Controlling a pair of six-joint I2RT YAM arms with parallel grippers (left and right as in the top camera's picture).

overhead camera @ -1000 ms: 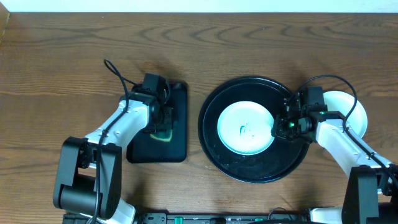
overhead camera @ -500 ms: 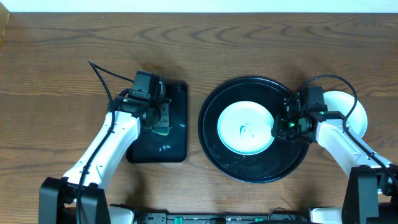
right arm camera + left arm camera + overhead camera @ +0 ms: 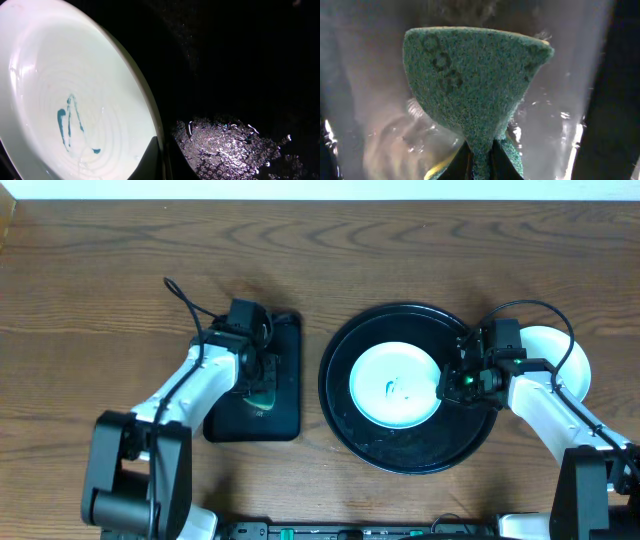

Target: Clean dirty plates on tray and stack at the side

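A pale mint-white plate [image 3: 392, 385] with a blue-green scribble lies on the large round black tray [image 3: 410, 452]. My right gripper [image 3: 446, 384] is shut on the plate's right rim; the right wrist view shows the plate [image 3: 65, 100], my fingers [image 3: 161, 162] pinching its edge, and the wet tray [image 3: 240, 75]. Another white plate [image 3: 565, 355] sits right of the tray, partly hidden by my right arm. My left gripper [image 3: 262, 380] is shut on a green scrub sponge [image 3: 470, 85], over the small rectangular black tray [image 3: 258, 420]. No yellow plate is in view.
The brown wooden table [image 3: 100, 290] runs to a pale wall at the far edge. The small rectangular tray's surface [image 3: 580, 90] looks wet and glossy in the left wrist view. Cables loop from both arms.
My left arm stayed over the small rectangular tray, the sponge still in its grip. The right arm and the plate have not moved.
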